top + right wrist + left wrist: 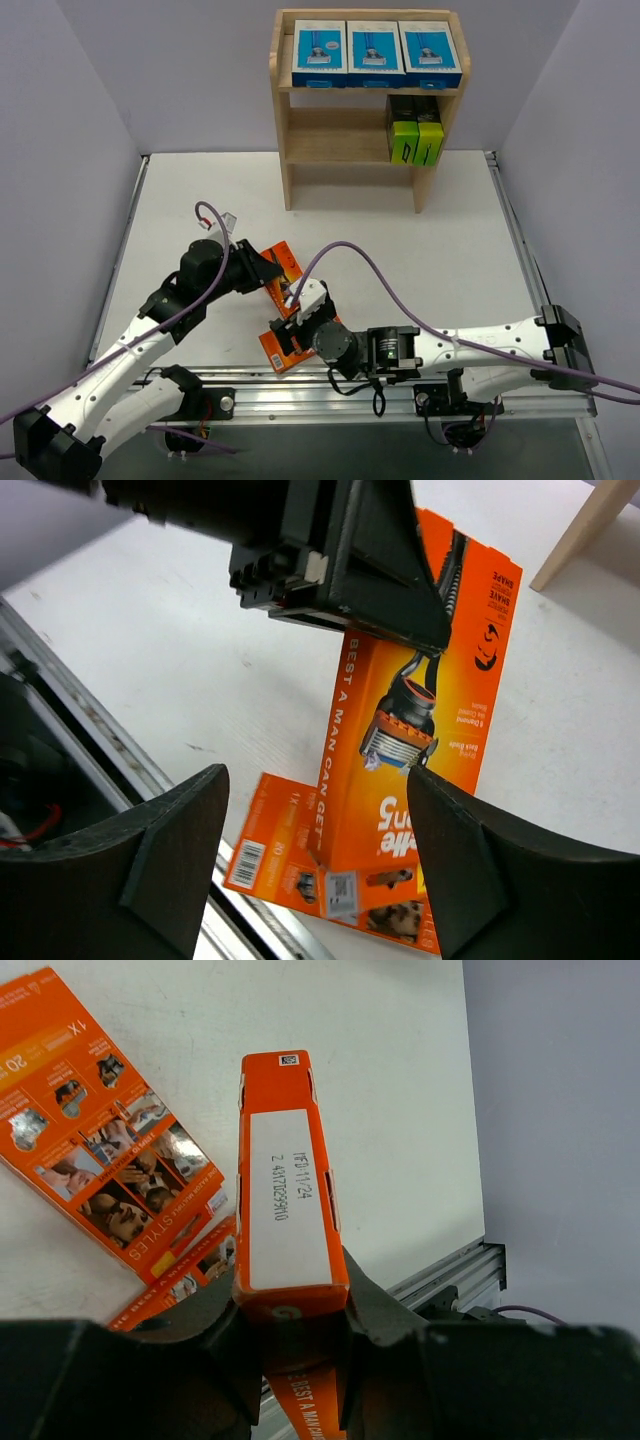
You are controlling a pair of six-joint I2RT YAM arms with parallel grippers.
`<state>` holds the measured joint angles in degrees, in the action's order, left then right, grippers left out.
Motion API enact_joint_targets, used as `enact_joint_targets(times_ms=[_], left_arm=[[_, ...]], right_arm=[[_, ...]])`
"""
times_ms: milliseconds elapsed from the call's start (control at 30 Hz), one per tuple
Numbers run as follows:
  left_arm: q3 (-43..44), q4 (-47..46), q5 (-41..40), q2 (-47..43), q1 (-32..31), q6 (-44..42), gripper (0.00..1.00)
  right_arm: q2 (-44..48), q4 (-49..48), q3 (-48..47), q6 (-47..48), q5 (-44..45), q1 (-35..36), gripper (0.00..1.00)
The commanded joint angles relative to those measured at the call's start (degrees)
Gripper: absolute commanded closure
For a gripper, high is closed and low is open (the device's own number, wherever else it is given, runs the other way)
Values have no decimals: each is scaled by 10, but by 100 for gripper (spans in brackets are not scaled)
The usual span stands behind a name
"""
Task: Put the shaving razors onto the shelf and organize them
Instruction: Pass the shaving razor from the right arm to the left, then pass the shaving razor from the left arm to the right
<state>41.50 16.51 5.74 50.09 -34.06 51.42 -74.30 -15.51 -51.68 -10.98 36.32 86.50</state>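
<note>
Left pincer point(293, 1312) of mine, nearest the lens, clamps a flat orange razor pack point(290, 1190) on edge; my right pincer point(315, 780) stands open around it, more orange packs point(90, 1150) lying beneath on the white counter point(400, 1080).

Blue boxes point(375, 48) on shelf point(282, 120) top tier; left end effector point(268, 272) at orange pack point(287, 257).

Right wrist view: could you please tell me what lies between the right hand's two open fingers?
In that view, an orange razor pack held by the left hand sits in the gap; a second orange pack lies flat on the table below.
</note>
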Motion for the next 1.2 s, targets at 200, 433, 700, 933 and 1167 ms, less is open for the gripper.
enact_joint_targets(times_ms=[200,433,700,933,1167], left_arm=[[-24,-116,186,-19,112,-73,98],[-64,-148,201,-99,115,-52,98],[-71,-155,212,-158,117,-34,98],[-86,-154,212,-186,117,7,98],[-118,-240,234,-189,122,84,98]], right_arm=[[138,-68,125,-206,-41,-55,31],[238,-173,240,-323,-135,-136,51],[193,-244,279,-428,-166,-143,49],[195,-311,325,-432,-175,-145,46],[223,-387,366,-431,-193,-151,47]])
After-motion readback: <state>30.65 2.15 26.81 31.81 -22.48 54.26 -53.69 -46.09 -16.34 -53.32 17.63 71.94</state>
